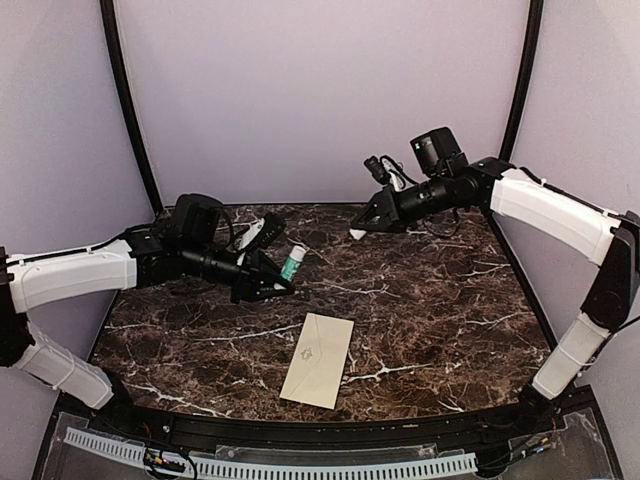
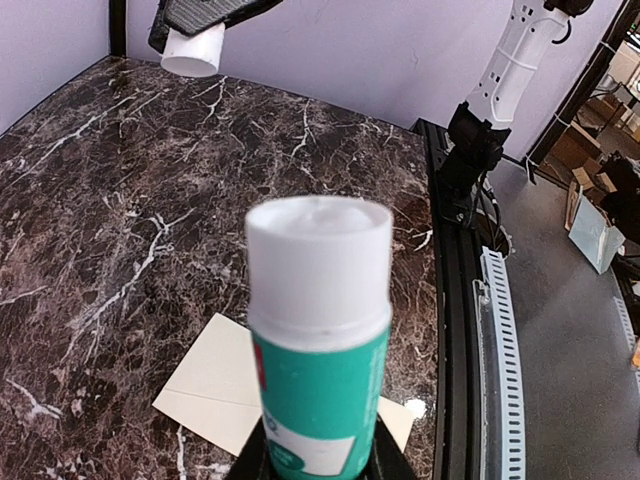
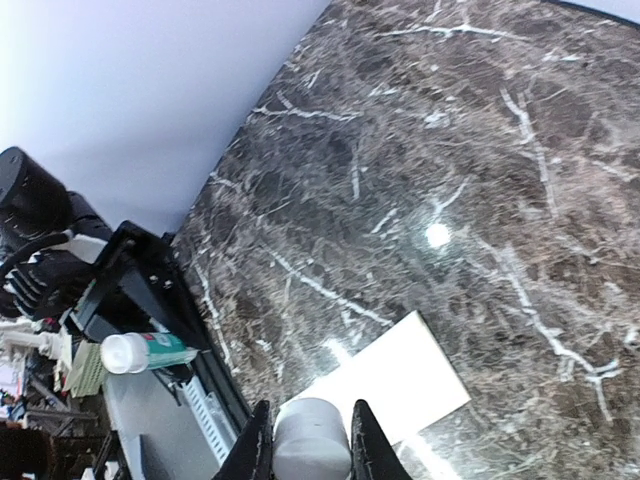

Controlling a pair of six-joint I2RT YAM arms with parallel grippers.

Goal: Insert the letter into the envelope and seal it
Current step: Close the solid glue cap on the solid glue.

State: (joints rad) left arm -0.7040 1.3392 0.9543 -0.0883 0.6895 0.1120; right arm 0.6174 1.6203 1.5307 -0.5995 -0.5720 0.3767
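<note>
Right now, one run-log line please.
left claw: shut on glue stick | right claw: shut on white cap | envelope: flat on table

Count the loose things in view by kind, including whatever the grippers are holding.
envelope: 1
glue stick: 1
white cap: 1
Total: 3

The left arm (image 1: 75, 275) stretches inward, roughly level, with the left gripper (image 1: 278, 283) clamped on a glue stick (image 1: 292, 264). The right arm (image 1: 550, 210) bends up and over, and the right gripper (image 1: 362, 226) points inward, pinching a white cap (image 1: 357, 235).
</note>
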